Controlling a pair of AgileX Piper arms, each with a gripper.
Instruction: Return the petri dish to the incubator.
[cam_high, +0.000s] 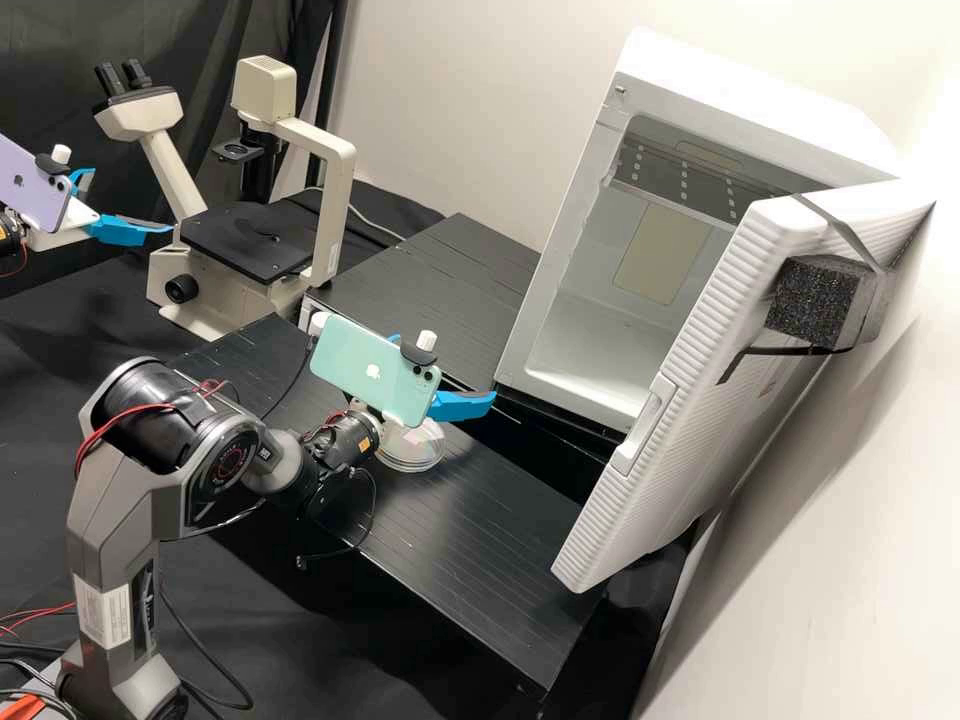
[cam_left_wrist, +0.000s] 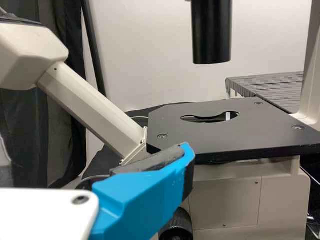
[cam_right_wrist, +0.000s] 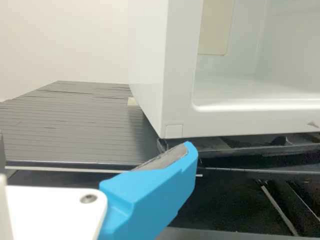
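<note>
The clear round petri dish (cam_high: 412, 448) lies flat on the black slatted platform, partly hidden behind my right gripper's mount; whether it is one dish or a stack I cannot tell. Above and beyond it my right gripper (cam_high: 446, 372) is open, its blue fingers apart. In the right wrist view, my right gripper (cam_right_wrist: 95, 150) is in front of the white incubator's lower corner, holding nothing. The incubator (cam_high: 600, 345) stands with its door wide open. My left gripper (cam_high: 131, 200) is open beside the microscope; in the left wrist view, my left gripper (cam_left_wrist: 97, 155) has the microscope stage before it.
The microscope (cam_high: 245, 240) stands at the back left. The incubator's open door (cam_high: 690, 400) juts forward on the right, with a foam block (cam_high: 815, 300) strapped on it. A dark gap lies between the front platform (cam_high: 500, 530) and the incubator. A perforated shelf (cam_high: 680, 180) crosses the incubator's upper part.
</note>
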